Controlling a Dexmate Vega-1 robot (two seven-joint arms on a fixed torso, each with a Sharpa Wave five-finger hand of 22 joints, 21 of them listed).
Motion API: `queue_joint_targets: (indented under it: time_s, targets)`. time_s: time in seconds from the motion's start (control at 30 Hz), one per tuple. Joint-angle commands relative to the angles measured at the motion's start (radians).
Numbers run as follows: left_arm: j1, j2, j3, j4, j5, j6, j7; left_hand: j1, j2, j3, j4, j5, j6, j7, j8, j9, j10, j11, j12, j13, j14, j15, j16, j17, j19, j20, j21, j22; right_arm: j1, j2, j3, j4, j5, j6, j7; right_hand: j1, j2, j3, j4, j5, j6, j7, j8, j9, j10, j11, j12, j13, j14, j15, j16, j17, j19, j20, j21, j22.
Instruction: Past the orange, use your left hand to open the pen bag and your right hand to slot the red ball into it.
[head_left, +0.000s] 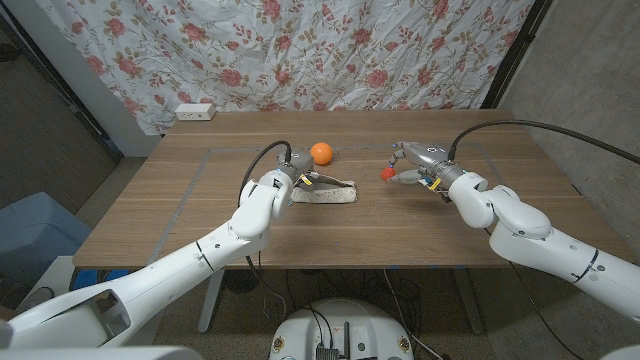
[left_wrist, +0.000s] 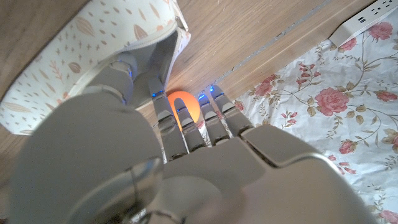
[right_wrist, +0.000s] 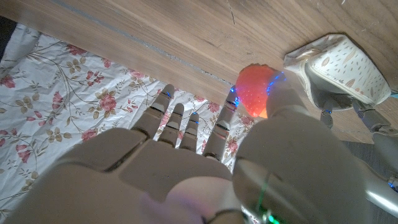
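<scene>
The pen bag (head_left: 324, 192) lies near the middle of the wooden table (head_left: 150, 215), and everything else is told from it.

The left arm comes in long and low from the near corner of the table and ends at the bag's left end. The left hand (head_left: 283, 186) grips that end of the bag. In the left wrist view the thumb (left_wrist: 118, 71) goes into the bag's open mouth and holds up its white edge (left_wrist: 163, 46) (the zip side), while the other fingers (left_wrist: 186, 124) reach straight out past the bag.

The right arm bends in from the other near corner and stops to the right of the bag, apart from it. The right hand (head_left: 418, 165) pinches the red ball (head_left: 387, 173) at its fingertips. The ball is between the hand and the bag, just off the bag's right end and not touching it. In the right wrist view the ball (right_wrist: 258, 90) sits against the thumb (right_wrist: 287, 106), the other fingers (right_wrist: 186, 127) are spread, and the bag's open end (right_wrist: 339, 65) is just beside the ball.

Farther back, the orange (head_left: 321, 153) sits on the table just behind the bag. On the table's far left corner, well behind the bag, a white power strip (head_left: 195, 112) lies below a flowered curtain (head_left: 330, 50).
</scene>
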Motion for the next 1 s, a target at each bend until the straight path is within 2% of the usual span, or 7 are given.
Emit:
queue_joint_targets:
  time_s: [0.03,0.3,0.57,1.0]
  targets:
    - [-0.010,0.014,-0.009,-0.009,-0.044,-0.041,-0.031,-0.010,-0.004,-0.011,0.001,0.003,-0.014,0.003,0.001,0.003,-0.018,0.002,-0.003,0.001,-0.010,-0.074,-0.003,0.005,-0.008,0.002,-0.001,0.003,0.011,-0.005,0.001,0.007,0.003,0.026,-0.012,0.007,0.006,-0.004,-0.002,0.006,0.010,-0.002,0.006,0.004,0.011,-0.001,-0.001,0.001,0.010,-0.002,-0.001,0.002,0.005,0.000,-0.004,0.003]
    - [-0.011,0.023,-0.012,-0.016,-0.058,-0.050,-0.044,-0.023,-0.006,-0.027,0.004,0.002,-0.048,0.004,0.000,0.002,-0.047,0.015,-0.004,0.002,-0.029,-0.066,-0.004,0.005,-0.016,0.003,-0.001,0.003,0.010,0.005,0.014,0.010,0.025,0.047,-0.033,0.007,0.006,-0.005,-0.002,0.006,0.009,-0.002,0.006,0.004,0.011,-0.001,-0.002,0.001,0.011,-0.001,-0.001,0.002,0.005,0.001,-0.004,0.003]
    - [-0.021,0.046,-0.019,-0.032,-0.072,-0.079,-0.067,-0.031,-0.007,-0.040,0.004,0.001,-0.081,0.005,-0.001,0.001,-0.072,0.013,-0.003,0.002,-0.052,-0.065,-0.005,0.005,-0.031,0.007,-0.003,0.003,0.023,0.023,0.017,0.018,0.035,0.072,-0.060,0.008,0.006,-0.006,-0.003,0.006,0.009,-0.002,0.006,0.003,0.012,-0.001,-0.002,0.001,0.009,0.002,-0.002,0.002,0.002,0.001,-0.005,0.003]
    - [-0.028,0.057,-0.022,-0.044,-0.084,-0.100,-0.110,-0.041,-0.011,-0.057,0.004,-0.003,-0.130,0.016,0.000,0.002,-0.106,0.022,-0.003,0.002,-0.080,-0.055,-0.005,0.005,-0.051,0.013,-0.005,0.003,0.063,0.056,0.004,0.034,0.066,0.122,-0.040,0.008,0.007,-0.009,-0.003,0.006,0.007,-0.002,0.005,0.002,0.010,0.000,-0.004,0.001,0.000,0.009,-0.007,0.003,-0.008,0.010,-0.008,0.003]
